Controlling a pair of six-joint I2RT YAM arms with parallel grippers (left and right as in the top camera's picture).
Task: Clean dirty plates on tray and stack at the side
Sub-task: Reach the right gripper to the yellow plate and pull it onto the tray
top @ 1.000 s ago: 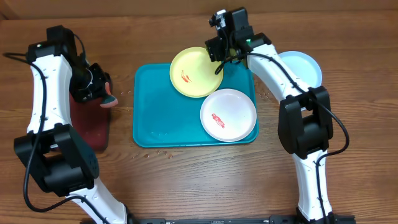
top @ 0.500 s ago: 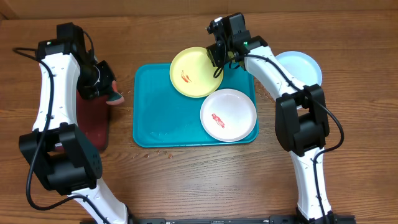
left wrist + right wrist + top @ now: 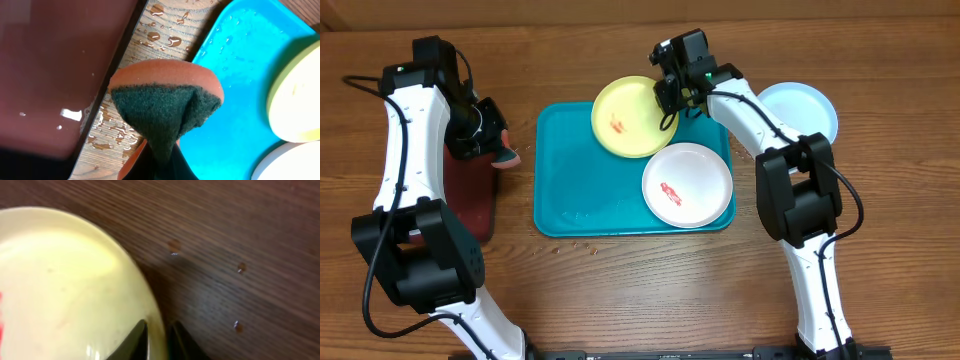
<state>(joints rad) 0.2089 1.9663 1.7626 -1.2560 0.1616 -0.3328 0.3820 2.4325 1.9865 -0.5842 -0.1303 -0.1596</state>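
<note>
On the turquoise tray [image 3: 580, 190] lie a yellow-green plate [image 3: 625, 135] at the back and a white plate [image 3: 700, 165] at the front right, each with a red smear. A light blue plate [image 3: 805, 110] rests on the table to the right of the tray, partly behind my right arm. My right gripper [image 3: 670, 103] is shut on the yellow-green plate's right rim. In the right wrist view the rim [image 3: 159, 325] runs between the two fingers of that gripper [image 3: 159, 341]. My left gripper [image 3: 492, 148] is shut on an orange sponge [image 3: 165, 107] with a dark green scouring face, held above the table just left of the tray [image 3: 235, 75].
A dark red, black-rimmed tray [image 3: 465, 200] lies at the left under my left arm. Water drops dot the wood [image 3: 165, 35] between the two trays. A few drops also mark the table [image 3: 240, 267] beyond the plate's rim.
My right gripper has closed onto the yellow-green plate's rim, and the plate has shifted slightly left. My left arm carried the sponge a little toward the tray, then held still.
</note>
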